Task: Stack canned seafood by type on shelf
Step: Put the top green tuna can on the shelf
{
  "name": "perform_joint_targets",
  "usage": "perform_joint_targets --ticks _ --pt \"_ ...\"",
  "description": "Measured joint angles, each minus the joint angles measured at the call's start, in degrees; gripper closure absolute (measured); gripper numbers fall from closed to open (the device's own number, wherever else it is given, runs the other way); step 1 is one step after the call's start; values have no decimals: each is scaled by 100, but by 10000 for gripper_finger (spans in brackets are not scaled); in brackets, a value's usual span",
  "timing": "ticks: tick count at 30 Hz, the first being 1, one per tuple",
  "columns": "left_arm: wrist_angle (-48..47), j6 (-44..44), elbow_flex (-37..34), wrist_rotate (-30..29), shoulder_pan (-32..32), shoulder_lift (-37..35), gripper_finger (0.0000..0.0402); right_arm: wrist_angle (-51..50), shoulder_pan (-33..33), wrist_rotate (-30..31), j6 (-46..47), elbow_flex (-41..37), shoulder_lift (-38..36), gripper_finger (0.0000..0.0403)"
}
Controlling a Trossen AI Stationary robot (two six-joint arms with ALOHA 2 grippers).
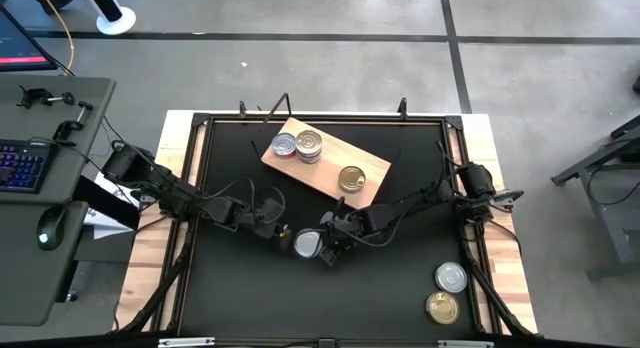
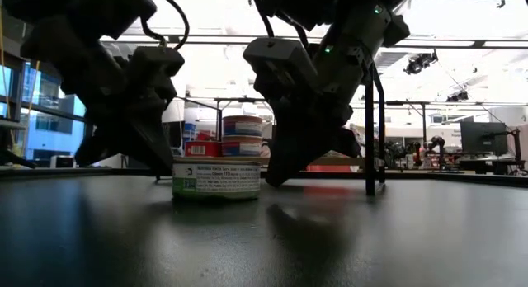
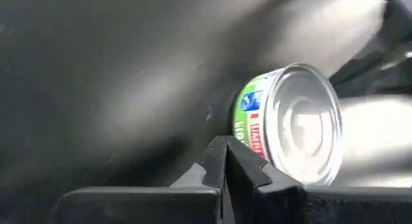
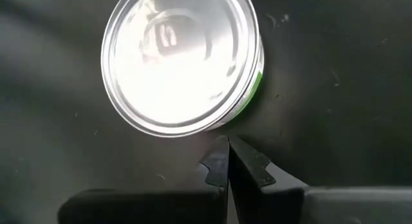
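A silver-lidded tin (image 1: 307, 244) with a green and white label stands on the black tabletop between my two grippers, also seen in the low view (image 2: 216, 178). My left gripper (image 1: 277, 228) is shut just to the tin's left, my right gripper (image 1: 330, 248) is shut just to its right. The tin shows large in the left wrist view (image 3: 293, 124) and the right wrist view (image 4: 183, 60). The wooden shelf (image 1: 330, 166) lies flat farther back. It bears a silver tin (image 1: 284, 145), a stack of tins (image 1: 309, 146) and a gold tin (image 1: 351, 178). My left gripper (image 3: 225, 161) has its shut fingertips right at the tin's side wall (image 3: 252, 130), low, coming slanted down from the table's left; whether they touch it I cannot tell. My right gripper (image 4: 226, 150) has its shut tips at the tin's lower rim (image 4: 222, 124) from the right; touching or not, I cannot tell.
Two more tins, one silver (image 1: 451, 278) and one gold (image 1: 441, 308), stand near the table's right near corner. A desk with a keyboard (image 1: 20, 166) and a mouse sits left of the table. The tabletop is framed by light wooden edges (image 1: 480, 138).
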Motion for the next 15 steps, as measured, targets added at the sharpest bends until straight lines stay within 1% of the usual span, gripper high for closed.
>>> perform_joint_targets --ticks 3,10,12,15 --pt "12 -364 0 3 2 1 401 0 0 0 0 0 0 403" --pt "212 -859 4 383 7 1 401 2 2 0 -105 0 0 403" --pt "313 -892 2 424 -10 0 401 2 2 0 -103 0 0 403" --pt "794 -719 0 384 -46 0 401 0 2 0 -101 0 0 403"
